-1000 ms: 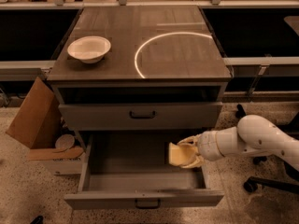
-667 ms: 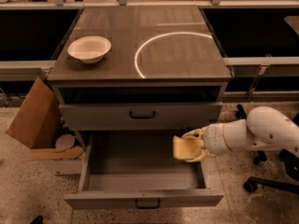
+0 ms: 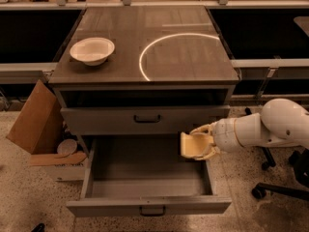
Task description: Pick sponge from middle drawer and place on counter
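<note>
The sponge (image 3: 189, 146) is held clamped in the gripper (image 3: 202, 143) above the right side of the open middle drawer (image 3: 145, 178)

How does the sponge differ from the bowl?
The sponge is a yellowish block; the bowl is white and round. The sponge is held by the gripper over the open drawer's right side; the bowl rests on the counter. Both are pale.

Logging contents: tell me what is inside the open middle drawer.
Only bare floor shows in the wide grey metal drawer. The hand holds the pale yellow foam sponge over its right rear corner, hiding that patch.
</note>
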Controlling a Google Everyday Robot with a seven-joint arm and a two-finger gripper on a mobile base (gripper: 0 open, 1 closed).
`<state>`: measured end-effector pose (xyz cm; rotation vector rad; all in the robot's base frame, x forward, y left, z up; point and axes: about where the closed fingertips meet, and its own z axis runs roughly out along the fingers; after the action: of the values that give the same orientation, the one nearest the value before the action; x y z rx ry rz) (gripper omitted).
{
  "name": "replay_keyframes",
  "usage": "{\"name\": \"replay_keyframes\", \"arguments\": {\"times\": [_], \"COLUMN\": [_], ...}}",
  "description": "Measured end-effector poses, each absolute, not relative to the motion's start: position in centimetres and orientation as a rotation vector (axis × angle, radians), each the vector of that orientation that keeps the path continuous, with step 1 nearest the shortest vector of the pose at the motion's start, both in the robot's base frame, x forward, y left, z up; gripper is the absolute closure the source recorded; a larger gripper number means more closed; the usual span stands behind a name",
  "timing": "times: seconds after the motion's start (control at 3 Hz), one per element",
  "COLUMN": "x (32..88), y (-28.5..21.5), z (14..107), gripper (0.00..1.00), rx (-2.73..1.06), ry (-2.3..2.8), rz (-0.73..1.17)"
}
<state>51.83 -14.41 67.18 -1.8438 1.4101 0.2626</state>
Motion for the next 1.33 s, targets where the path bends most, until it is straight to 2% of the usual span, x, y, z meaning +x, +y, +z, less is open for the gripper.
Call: {"name": "replay_keyframes", "arguments": {"times": [0.33, 1.33], "x": [52.2, 56.1], "y": [-15.6, -21.3], "z": [69.0, 84.0], "gripper": [1.0, 1.0], "rx": [-1.801, -1.721], "ry": [1.391, 1.22], "rz": [0.258, 0.136]}}
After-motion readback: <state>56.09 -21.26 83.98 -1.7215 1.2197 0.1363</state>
